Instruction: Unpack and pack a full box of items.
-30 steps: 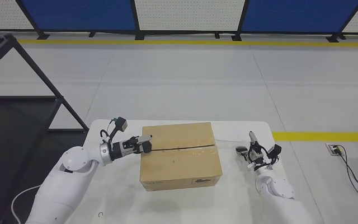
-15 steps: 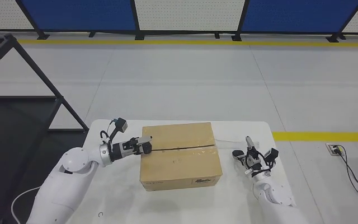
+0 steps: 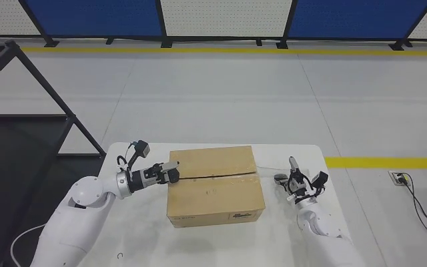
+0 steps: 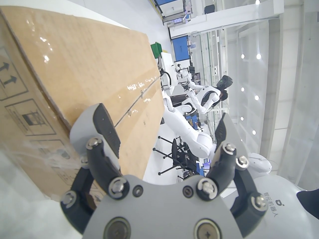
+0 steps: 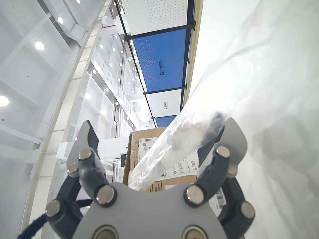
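Note:
A closed cardboard box (image 3: pixel 213 187) stands in the middle of the white table (image 3: pixel 275 233), with a taped seam running along its top. My left gripper (image 3: pixel 175 173) is open at the box's left end, level with the seam; in the left wrist view the left gripper (image 4: pixel 162 113) has one finger on the top corner of the box (image 4: pixel 82 58). My right gripper (image 3: pixel 287 173) is open just off the box's right end. A strip of clear tape (image 5: pixel 174 140) lies across the right gripper (image 5: pixel 159 125), against one finger, and runs towards the box (image 5: pixel 135 138).
A black metal frame (image 3: pixel 40 87) stands off the table's left side. A small dark object (image 3: pixel 120 255) lies near the table's front left. Blue and white partition panels (image 3: pixel 227 17) line the far floor.
My right gripper has shifted a little left, closer to the box's right end. The left gripper and the box stay where they were.

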